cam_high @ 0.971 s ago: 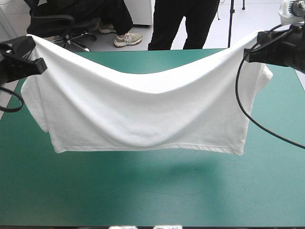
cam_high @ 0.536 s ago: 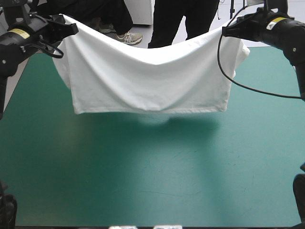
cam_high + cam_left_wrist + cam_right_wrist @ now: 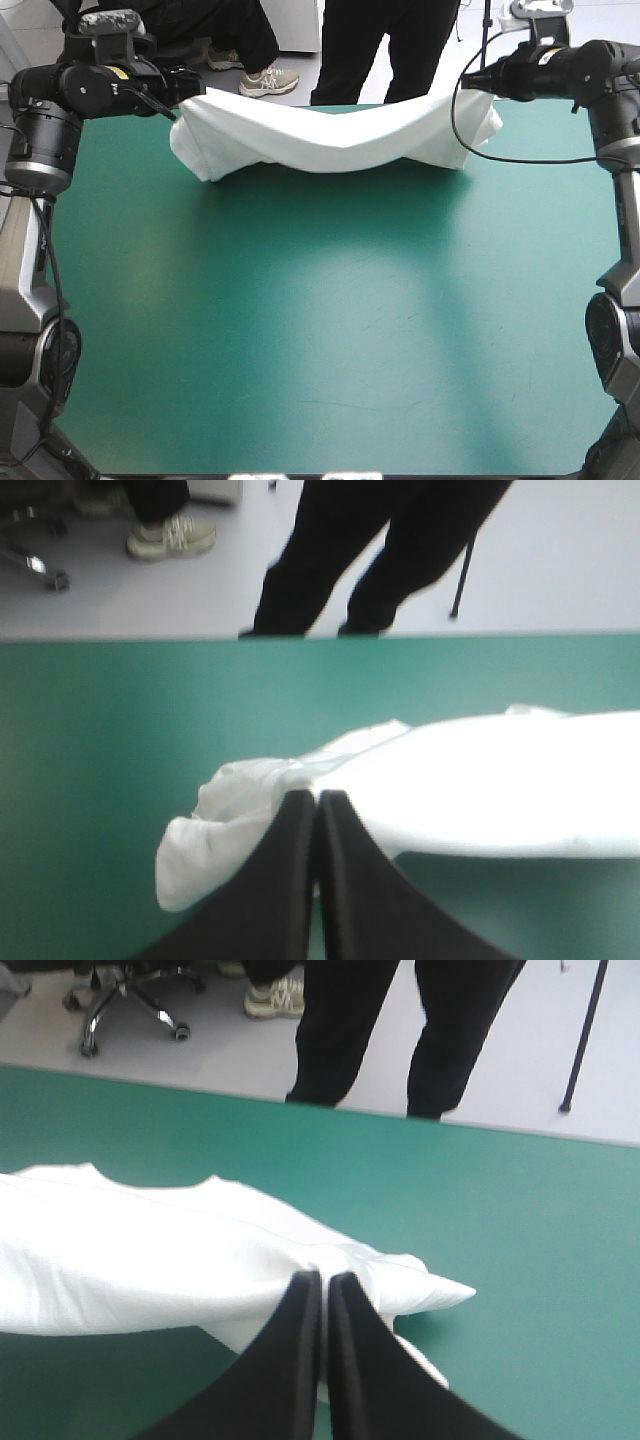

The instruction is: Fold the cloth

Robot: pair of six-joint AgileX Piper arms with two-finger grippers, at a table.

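lowered since earlier, the white short-sleeved fabric t-shirt (image 3: 330, 135) sags low over the far table (image 3: 320, 330); left tool (image 3: 190, 92) and right tool (image 3: 468, 82) pinch its corners, nearly closed; slack may bunch underneath.

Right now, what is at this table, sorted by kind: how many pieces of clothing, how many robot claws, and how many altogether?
White T-shirt: 1, held at both ends
Black claws: 2, the left claw and the right claw, each shut on the T-shirt
Total: 3
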